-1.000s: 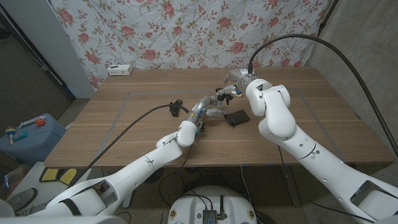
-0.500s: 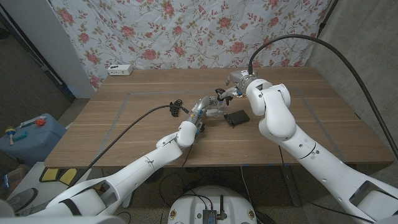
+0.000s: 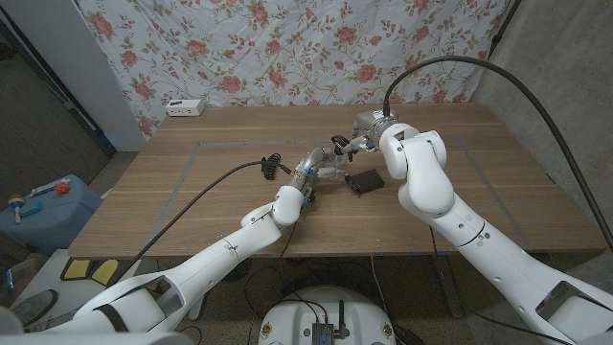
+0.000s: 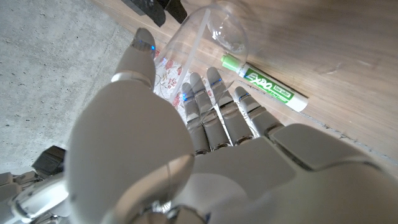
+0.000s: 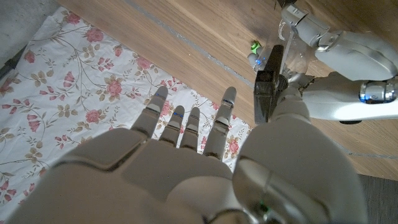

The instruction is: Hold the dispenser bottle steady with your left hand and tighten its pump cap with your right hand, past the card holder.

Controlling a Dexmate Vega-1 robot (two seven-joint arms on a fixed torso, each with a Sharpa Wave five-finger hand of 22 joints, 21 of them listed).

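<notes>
My left hand (image 4: 205, 143) wraps the clear plastic dispenser bottle (image 4: 199, 43); my right hand (image 5: 186, 155), fingers straight and slightly apart, has its thumb against the black pump cap (image 5: 266, 93). The bottle stands just beside the black card holder (image 3: 364, 180), a green-capped white marker (image 4: 264, 91) near it

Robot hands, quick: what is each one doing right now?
Left hand: wrapped around the clear dispenser bottle, holding it.
Right hand: thumb touches the black pump cap; whether it grips cannot be told.
</notes>
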